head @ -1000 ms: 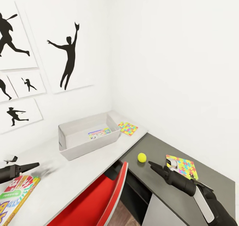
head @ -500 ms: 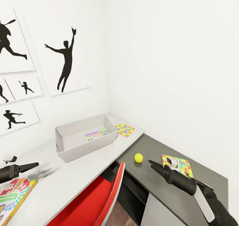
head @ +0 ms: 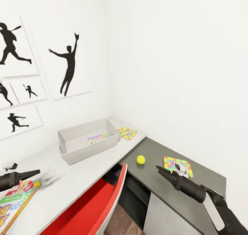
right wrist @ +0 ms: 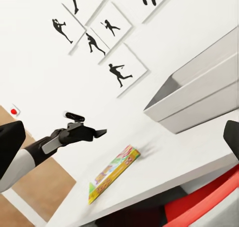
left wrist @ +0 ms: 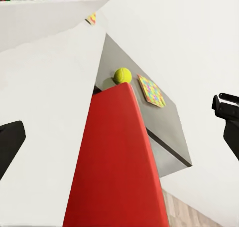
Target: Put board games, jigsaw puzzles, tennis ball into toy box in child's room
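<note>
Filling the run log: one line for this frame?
toy box: one board game inside | tennis ball, jigsaw puzzles: on table | left gripper, right gripper: empty

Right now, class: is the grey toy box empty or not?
Not empty. One flat printed game box lies on the floor of the toy box; the rest is bare.

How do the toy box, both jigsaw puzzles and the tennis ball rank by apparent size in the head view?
1. toy box
2. jigsaw puzzle on the dark section, nearer the camera, so unsure
3. jigsaw puzzle beside the box
4. tennis ball
</note>
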Tool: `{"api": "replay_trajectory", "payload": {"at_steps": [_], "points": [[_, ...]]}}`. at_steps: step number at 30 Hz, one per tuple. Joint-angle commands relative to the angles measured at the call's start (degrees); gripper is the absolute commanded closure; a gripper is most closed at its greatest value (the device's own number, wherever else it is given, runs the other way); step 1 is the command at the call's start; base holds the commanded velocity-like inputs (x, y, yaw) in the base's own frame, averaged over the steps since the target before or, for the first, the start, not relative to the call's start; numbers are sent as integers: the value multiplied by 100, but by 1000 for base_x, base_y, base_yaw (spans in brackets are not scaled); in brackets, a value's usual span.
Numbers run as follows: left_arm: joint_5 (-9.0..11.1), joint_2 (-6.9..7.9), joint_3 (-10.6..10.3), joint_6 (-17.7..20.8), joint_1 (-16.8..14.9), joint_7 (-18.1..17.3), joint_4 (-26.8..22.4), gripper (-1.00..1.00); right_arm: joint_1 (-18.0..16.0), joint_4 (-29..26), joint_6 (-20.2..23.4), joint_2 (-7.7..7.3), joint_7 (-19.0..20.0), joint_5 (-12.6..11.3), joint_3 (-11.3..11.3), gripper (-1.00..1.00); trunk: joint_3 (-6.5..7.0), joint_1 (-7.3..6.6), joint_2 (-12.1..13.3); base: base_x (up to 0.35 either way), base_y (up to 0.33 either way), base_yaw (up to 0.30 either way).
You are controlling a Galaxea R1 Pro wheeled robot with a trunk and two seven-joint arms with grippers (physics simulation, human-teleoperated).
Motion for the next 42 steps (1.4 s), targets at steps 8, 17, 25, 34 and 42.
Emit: {"api": "replay_trajectory", "payload": {"at_steps": [8, 17, 25, 34, 42], "points": [[0, 1, 1, 62, -2, -22, -1, -100, -3, 19, 59, 2, -8, -24, -196, -100, -4, 0, -5, -18, 0, -2], [0, 1, 1, 62, -1, -22, 0, -100, -4, 32, 74, 4, -13, -24, -232, -100, -4, 0, -5, -2, 0, 0], [2, 1, 1, 62, -1, -22, 0, -100, -4, 26, 98, 4, -23, -24, -240, -100, -4, 0, -5, 0, 0, 0], [2, 1, 1, 62, -1, -22, -2, -100, -4, 25, 107, 4, -27, -23, -239, -100, -4, 0, -5, 0, 0, 0], [2, 1, 1, 62, -1, -22, -1, -100, -4, 29, 114, 12, -35, -23, -235, -100, -2, 0, -5, -52, 0, -1]]}}
